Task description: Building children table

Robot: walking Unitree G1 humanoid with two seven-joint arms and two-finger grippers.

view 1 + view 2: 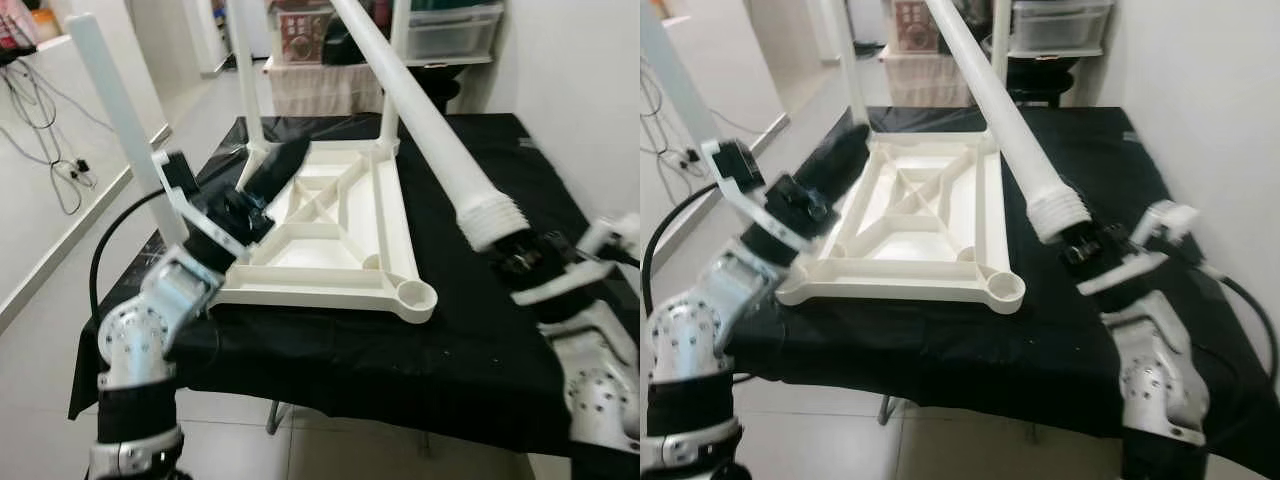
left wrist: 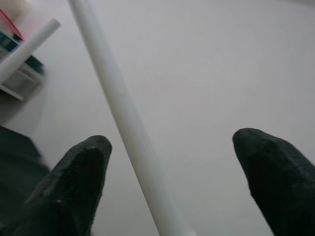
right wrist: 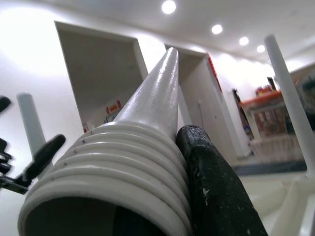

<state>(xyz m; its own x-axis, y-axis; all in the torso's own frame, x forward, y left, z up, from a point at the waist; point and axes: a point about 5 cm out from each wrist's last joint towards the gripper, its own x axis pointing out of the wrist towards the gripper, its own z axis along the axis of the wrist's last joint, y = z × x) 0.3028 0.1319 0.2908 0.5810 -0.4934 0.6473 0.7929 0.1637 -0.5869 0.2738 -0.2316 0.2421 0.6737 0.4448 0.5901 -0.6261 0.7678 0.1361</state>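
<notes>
A white tabletop (image 1: 330, 235) lies upside down on a table (image 1: 470, 330) draped in black cloth. A long white leg (image 1: 420, 110) is held near its threaded end by the right gripper (image 1: 1095, 250), jaws pinching the wall of the ribbed end with one finger inside its hollow opening and one outside, and it slants up and away over the tabletop. The empty corner socket (image 1: 418, 295) sits near that threaded end, but the two are apart and not lined up.

The left gripper (image 1: 270, 180) rests over the near left part of the tabletop with its jaws spread wide and holding nothing; in its wrist view a leg passes between the fingertips (image 2: 78, 172) without being touched.

The main risk is judged to be cross-threading: the leg is strongly tilted, so the thread could bite crookedly if it were pressed into the socket at this angle. The long free end could also be swung against the standing legs. The tabletop could slide on the cloth if it were pushed sideways while unsupported.

Counted: one tabletop; four legs in all, three already standing in their corners and one held; one socket still empty; two grippers.
</notes>
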